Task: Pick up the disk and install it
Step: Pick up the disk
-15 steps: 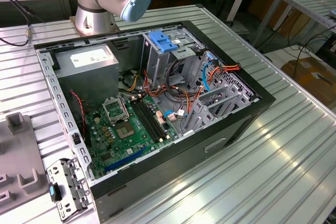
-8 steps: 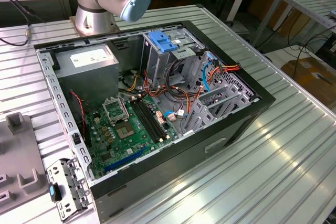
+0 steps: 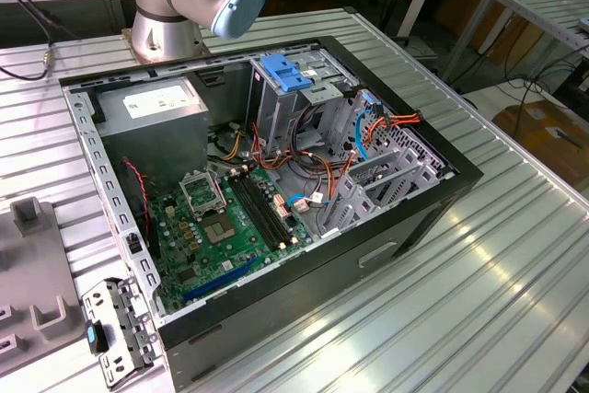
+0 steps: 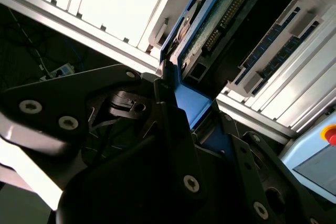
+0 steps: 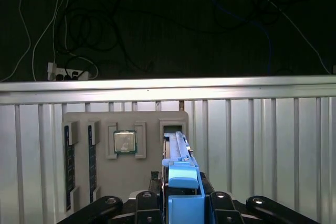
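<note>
The jaws are pinching the disk (image 5: 177, 148) edgewise, a blue rail (image 5: 184, 190) showing between them; ahead of them a grey tray (image 5: 152, 121) is carrying a processor chip (image 5: 125, 141).

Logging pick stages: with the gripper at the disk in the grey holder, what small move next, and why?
Probably, once gripped firmly, draw the disk straight out of its slot: it stands on edge in the grey holder, and the gripper straddles its blue rail end.
</note>
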`<state>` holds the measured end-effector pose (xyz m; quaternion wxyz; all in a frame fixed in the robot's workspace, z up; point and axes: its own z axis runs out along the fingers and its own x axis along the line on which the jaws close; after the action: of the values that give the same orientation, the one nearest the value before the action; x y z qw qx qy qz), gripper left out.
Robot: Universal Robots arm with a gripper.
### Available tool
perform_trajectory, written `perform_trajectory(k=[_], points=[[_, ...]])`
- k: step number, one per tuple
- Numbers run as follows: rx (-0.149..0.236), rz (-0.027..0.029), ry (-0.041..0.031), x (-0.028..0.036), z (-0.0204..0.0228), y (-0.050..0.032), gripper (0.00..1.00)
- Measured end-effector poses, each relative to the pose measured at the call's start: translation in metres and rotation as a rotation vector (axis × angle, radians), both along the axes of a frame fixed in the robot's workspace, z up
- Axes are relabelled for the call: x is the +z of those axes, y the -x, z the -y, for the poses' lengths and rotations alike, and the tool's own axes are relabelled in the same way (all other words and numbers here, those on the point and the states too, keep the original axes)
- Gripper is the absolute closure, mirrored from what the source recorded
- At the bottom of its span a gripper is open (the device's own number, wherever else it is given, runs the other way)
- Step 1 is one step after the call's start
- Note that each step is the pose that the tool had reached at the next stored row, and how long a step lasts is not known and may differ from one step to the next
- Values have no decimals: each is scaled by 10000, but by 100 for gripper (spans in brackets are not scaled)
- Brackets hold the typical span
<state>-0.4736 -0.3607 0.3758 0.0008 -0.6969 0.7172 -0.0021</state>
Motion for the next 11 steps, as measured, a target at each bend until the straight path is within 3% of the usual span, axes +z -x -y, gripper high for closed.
perform_trajectory(k=[11], points=[[0,1,0,54,0,0,63]])
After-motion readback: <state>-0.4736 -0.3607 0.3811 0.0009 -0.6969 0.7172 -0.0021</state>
